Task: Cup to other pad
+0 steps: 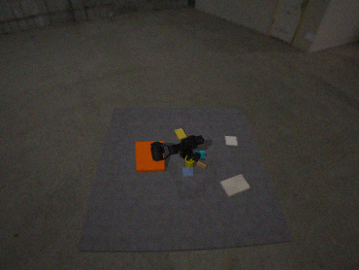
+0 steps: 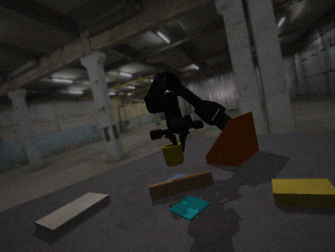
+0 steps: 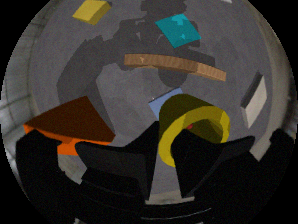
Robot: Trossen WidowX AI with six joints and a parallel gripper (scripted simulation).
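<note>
Fingers closed on the rim of the yellow cup, gripper holding it in the air (clear of the grey mat); blue pad directly below, brown plank just beside it, teal pad beyond the plank; orange block at the arm's base
</note>
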